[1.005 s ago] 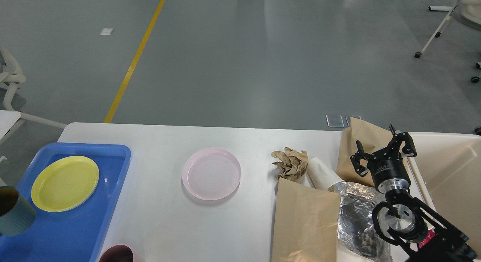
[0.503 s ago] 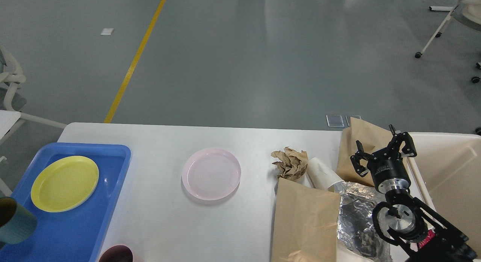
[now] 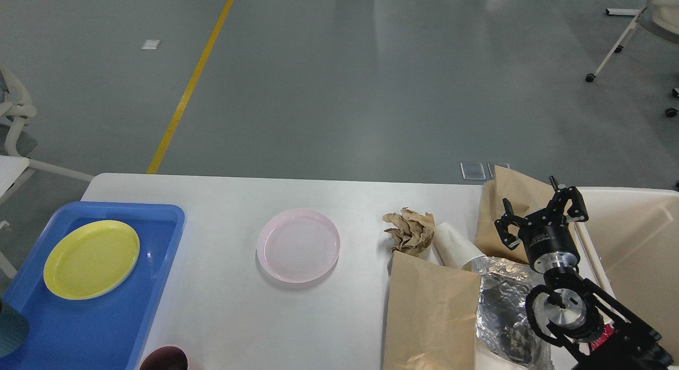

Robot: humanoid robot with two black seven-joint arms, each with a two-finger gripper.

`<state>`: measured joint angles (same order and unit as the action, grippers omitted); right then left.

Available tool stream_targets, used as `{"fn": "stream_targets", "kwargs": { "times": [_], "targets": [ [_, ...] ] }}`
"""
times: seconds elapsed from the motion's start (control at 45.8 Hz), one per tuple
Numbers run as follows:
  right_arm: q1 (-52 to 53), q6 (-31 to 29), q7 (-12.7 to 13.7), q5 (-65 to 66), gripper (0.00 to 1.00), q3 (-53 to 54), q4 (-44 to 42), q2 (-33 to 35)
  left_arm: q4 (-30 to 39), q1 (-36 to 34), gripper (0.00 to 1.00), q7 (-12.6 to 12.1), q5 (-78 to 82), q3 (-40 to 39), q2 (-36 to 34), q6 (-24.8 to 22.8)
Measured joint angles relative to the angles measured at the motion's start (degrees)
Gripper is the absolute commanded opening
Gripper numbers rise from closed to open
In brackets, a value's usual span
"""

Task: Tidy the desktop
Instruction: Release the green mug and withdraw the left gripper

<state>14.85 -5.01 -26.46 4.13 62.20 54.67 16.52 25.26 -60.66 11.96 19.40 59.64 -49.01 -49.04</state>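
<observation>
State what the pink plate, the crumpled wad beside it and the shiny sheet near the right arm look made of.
Pink plate: probably plastic, smooth with a soft sheen. Crumpled wad: brown kraft paper, matte, with sharp creases. Shiny sheet: likely metal foil or metallised film, silver, wrinkled and mirror-like.

The desktop (image 3: 223,317) is a wide white tabletop with rounded far corners, smooth and matte, lying flat; its right end is cluttered, its middle mostly bare.
</observation>
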Motion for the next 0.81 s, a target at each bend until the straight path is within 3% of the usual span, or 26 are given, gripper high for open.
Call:
{"fn": "stream_targets", "kwargs": {
  "times": [0.197,0.306,0.372,0.459,0.503,0.59,0.809],
  "targets": [
    [0.0,0.0,0.0,0.0,1.00,0.0,0.0,0.0,0.0,0.1,0.08,-0.4,0.0,-1.1,0.3,-0.1],
    [0.0,0.0,0.0,0.0,1.00,0.0,0.0,0.0,0.0,0.1,0.44,-0.5,0.0,-1.5,0.9,0.1],
    [0.0,0.0,0.0,0.0,1.00,0.0,0.0,0.0,0.0,0.1,0.55,-0.4,-0.4,-1.6,1.0,0.9],
    [0.0,0.0,0.0,0.0,1.00,0.0,0.0,0.0,0.0,0.1,0.79,-0.4,-2.1,-1.9,1.0,2.6],
    [0.0,0.0,0.0,0.0,1.00,0.0,0.0,0.0,0.0,0.1,0.86,-0.4,-3.1,-2.0,1.0,3.5],
    [0.0,0.0,0.0,0.0,1.00,0.0,0.0,0.0,0.1,0.1,0.92,-0.5,-4.4,-2.2,1.0,4.6],
    [0.0,0.0,0.0,0.0,1.00,0.0,0.0,0.0,0.5,0.1,0.93,-0.7,-4.8,-2.2,1.0,4.3]
  ]
}}
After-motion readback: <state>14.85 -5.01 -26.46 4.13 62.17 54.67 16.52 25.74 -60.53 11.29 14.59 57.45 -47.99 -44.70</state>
